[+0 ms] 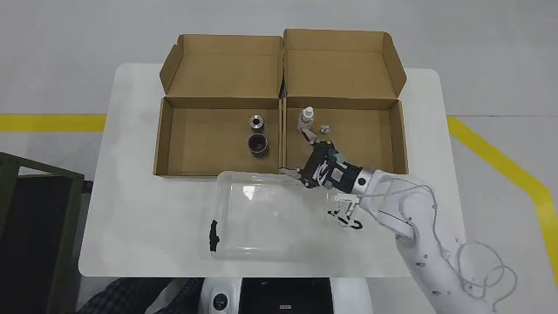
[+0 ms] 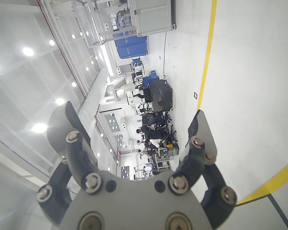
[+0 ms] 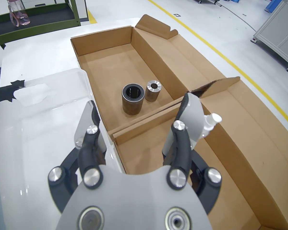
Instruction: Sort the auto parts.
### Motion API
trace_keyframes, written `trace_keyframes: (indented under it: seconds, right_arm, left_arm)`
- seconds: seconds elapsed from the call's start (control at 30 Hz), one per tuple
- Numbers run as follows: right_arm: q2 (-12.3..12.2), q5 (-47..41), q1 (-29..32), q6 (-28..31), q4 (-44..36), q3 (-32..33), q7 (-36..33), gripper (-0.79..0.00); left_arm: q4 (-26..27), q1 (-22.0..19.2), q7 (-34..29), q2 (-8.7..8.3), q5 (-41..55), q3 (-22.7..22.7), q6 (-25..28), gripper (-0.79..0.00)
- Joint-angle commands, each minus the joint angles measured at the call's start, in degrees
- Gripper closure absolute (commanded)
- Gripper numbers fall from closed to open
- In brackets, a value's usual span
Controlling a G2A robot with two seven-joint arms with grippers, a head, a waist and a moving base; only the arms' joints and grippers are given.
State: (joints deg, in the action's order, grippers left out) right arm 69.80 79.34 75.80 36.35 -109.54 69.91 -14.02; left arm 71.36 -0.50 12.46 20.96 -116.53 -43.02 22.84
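Observation:
Two open cardboard boxes stand side by side. The left box (image 1: 187, 148) holds a dark steel bushing (image 1: 259, 144) (image 3: 132, 99) and a smaller grey metal cylinder (image 1: 255, 123) (image 3: 153, 90), both upright. In the right box (image 1: 379, 144) stand a white plastic part (image 1: 305, 120) (image 3: 211, 123) and a small pale piece (image 1: 325, 127). My right gripper (image 1: 303, 161) (image 3: 140, 102) hangs open with nothing in it, above the front edge of the right box near the shared wall. My left gripper (image 2: 134, 118) is open with nothing in it, pointing out into the room.
A clear plastic bin (image 1: 261, 214) (image 3: 38, 120) lies on the white table (image 1: 131, 139) in front of the boxes, with a black clip (image 1: 212, 234) at its front left corner. Both box lids stand folded back at the far side.

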Motion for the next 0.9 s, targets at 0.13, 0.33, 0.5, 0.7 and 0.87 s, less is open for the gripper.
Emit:
trace_keyframes:
  seconds: [0.13,0.33,0.5,0.7,0.87]
  right_arm:
    - [-1.23,1.19,6.6,0.42,-1.08,7.07,7.21,-0.785]
    - [-2.1,0.66,11.77,-0.13,-2.18,13.57,13.19,-0.785]
    - [-2.66,0.05,15.76,-0.77,-2.01,19.0,19.29,-0.785]
    - [-3.2,0.63,20.56,-1.28,-0.89,24.88,27.28,-0.785]
    - [-3.46,-0.36,23.31,-1.78,0.71,28.57,31.09,-0.785]
  left_arm:
    - [0.0,0.0,0.0,0.0,0.0,0.0,0.0,-0.785]
    - [0.0,0.0,0.0,0.0,0.0,0.0,0.0,-0.785]
    - [0.0,0.0,0.0,0.0,0.0,0.0,0.0,-0.785]
    - [0.0,0.0,0.0,0.0,0.0,0.0,0.0,-0.785]
    - [0.0,0.0,0.0,0.0,0.0,0.0,0.0,-0.785]
